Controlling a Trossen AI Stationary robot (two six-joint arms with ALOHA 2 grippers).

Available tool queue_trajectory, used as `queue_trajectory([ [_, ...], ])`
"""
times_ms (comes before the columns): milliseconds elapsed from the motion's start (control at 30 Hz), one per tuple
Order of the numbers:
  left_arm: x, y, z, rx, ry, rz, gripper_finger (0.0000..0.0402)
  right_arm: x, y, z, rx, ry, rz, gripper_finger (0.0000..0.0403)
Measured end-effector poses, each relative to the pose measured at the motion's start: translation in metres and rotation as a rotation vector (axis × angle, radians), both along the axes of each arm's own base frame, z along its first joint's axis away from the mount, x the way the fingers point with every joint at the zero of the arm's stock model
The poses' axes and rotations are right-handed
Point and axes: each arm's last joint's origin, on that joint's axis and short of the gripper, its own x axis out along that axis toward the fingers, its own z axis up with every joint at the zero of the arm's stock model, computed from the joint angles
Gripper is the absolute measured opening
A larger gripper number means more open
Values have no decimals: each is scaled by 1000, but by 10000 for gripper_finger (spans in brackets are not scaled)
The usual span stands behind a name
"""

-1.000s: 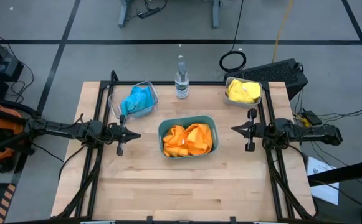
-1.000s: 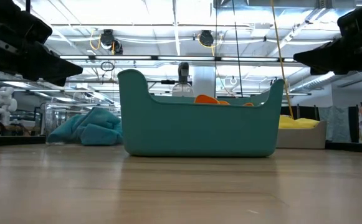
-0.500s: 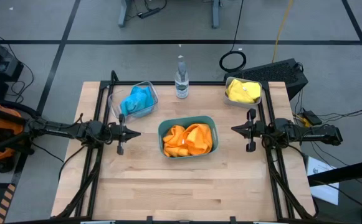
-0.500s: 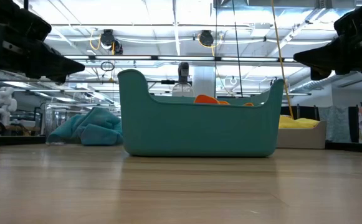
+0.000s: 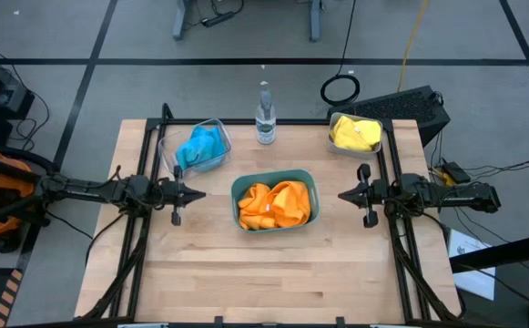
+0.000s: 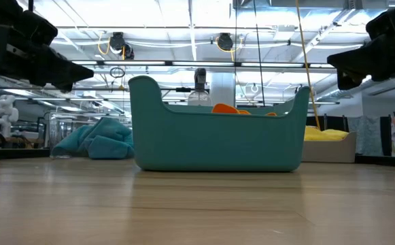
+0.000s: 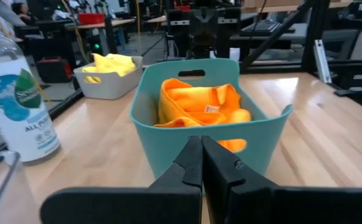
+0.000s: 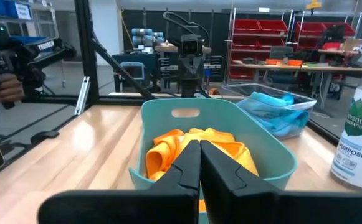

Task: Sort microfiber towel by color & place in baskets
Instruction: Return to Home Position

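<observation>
Sorting looked done: orange towels (image 5: 275,204) were packed in the teal basket (image 5: 236,193), blue towels (image 5: 200,146) in the clear basket (image 5: 164,146), yellow towels (image 5: 353,134) in the grey basket (image 5: 379,128). Left hand (image 5: 198,195) and right hand (image 5: 342,193) were pinched together, empty, flanking the teal basket; only parking was needed, probably.

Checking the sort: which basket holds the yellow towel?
The pale grey basket at the table's far right corner. The teal basket holds orange towels, the clear basket blue towels.
</observation>
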Motion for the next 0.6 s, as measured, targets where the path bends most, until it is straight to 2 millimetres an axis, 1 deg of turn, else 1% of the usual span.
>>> queue_trajectory([
  [300, 0, 0, 0, 4, 6, -5, 0, 0, 0, 0, 69, 3, 2, 0],
  [600, -2, 0, 4, 8, -43, -3, 0, 0, 0, 0, 72, 3, 2, 0],
])
